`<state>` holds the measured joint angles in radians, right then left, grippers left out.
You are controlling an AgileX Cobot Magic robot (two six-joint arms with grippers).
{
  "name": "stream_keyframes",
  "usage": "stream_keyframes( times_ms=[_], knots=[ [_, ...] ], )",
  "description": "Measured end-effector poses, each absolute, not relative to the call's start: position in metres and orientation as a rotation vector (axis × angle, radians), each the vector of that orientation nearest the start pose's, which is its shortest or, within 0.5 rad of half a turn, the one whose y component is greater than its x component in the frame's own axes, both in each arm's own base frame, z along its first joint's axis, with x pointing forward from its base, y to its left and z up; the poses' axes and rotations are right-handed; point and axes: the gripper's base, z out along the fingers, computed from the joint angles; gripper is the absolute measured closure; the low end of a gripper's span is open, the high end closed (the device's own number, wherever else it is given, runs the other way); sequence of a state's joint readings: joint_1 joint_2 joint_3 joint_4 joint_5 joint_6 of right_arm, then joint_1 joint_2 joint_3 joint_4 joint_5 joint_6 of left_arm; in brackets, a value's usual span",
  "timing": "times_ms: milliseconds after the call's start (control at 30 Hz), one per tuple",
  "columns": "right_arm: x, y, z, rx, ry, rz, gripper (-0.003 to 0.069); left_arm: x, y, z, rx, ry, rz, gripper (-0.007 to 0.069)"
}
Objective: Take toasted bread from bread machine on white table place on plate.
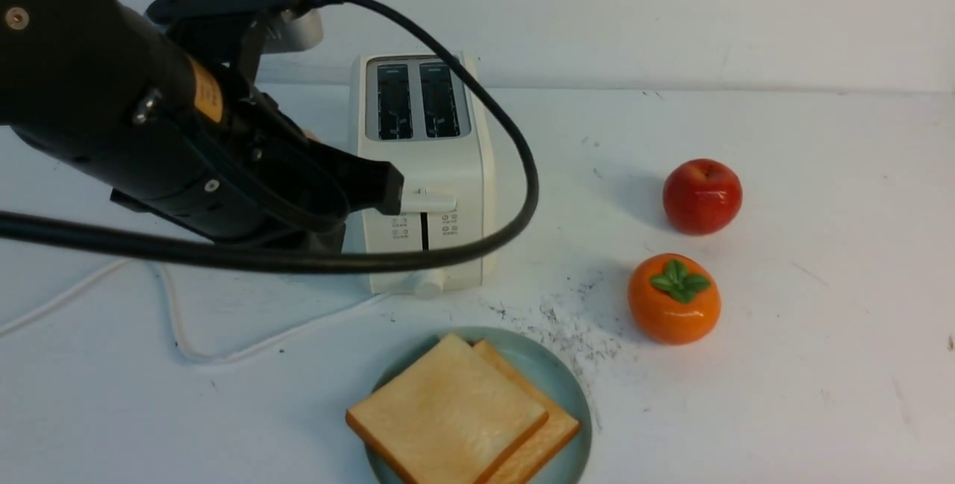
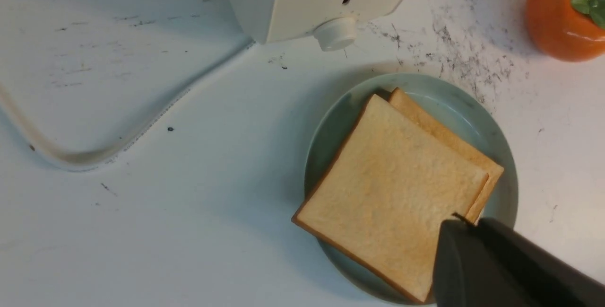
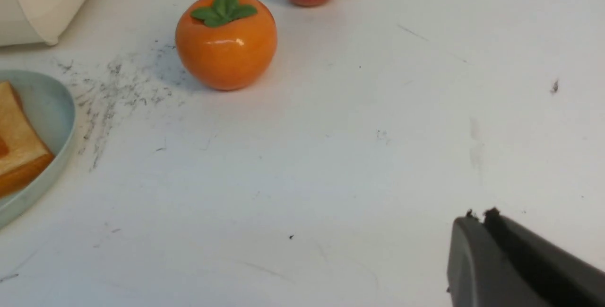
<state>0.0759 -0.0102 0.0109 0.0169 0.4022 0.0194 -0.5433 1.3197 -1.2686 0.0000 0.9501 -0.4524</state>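
Your left gripper (image 1: 392, 189) has its dark matte jaws pressed together and empty, the blunt tip left of the toaster in the front view, partly behind a black cable. Your left wrist view shows that same closed tip (image 2: 461, 224) hanging over the near edge of the upper slice. To its right stands the bread machine (image 1: 425, 171), a boxy white shell with a brushed silver top, two dark empty slots, small printed icons and a round knob low on its face; its smooth white cord (image 1: 179, 327) loops across the white table (image 1: 821, 365), a flat surface with grey scuffs and black specks. Just in front of the toaster sits the plate (image 1: 563, 383), round, shallow, pale teal, with a raised rim. The toasted bread (image 1: 448, 417) lies flat on it: two square, finely pored golden slices with orange-brown crusts, stacked and offset. Further right you have a glossy orange persimmon (image 1: 674, 299) with a green leafy cap, and behind it a shiny red apple (image 1: 702, 196). Your right gripper (image 3: 477, 224) shows only in its wrist view, jaws together, holding nothing, above bare table.
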Motion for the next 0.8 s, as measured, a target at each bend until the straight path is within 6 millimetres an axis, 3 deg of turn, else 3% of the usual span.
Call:
stream_keyframes(
  times_ms=[333,467,600,800],
  knots=[
    [0.052,0.004,0.174,-0.044,1.884,0.080,0.0625,0.232,-0.140,0.364,0.118,2.546,-0.396,0.0607],
    [0.052,0.004,0.174,-0.044,1.884,0.080,0.0621,0.230,-0.135,0.376,0.127,2.508,-0.362,0.0607],
    [0.052,0.004,0.174,-0.044,1.884,0.080,0.0616,0.208,-0.118,0.414,0.125,2.389,-0.364,0.0607],
    [0.052,0.004,0.174,-0.044,1.884,0.080,0.0615,0.146,-0.077,0.450,0.100,2.277,-0.393,0.0614]
  ],
)
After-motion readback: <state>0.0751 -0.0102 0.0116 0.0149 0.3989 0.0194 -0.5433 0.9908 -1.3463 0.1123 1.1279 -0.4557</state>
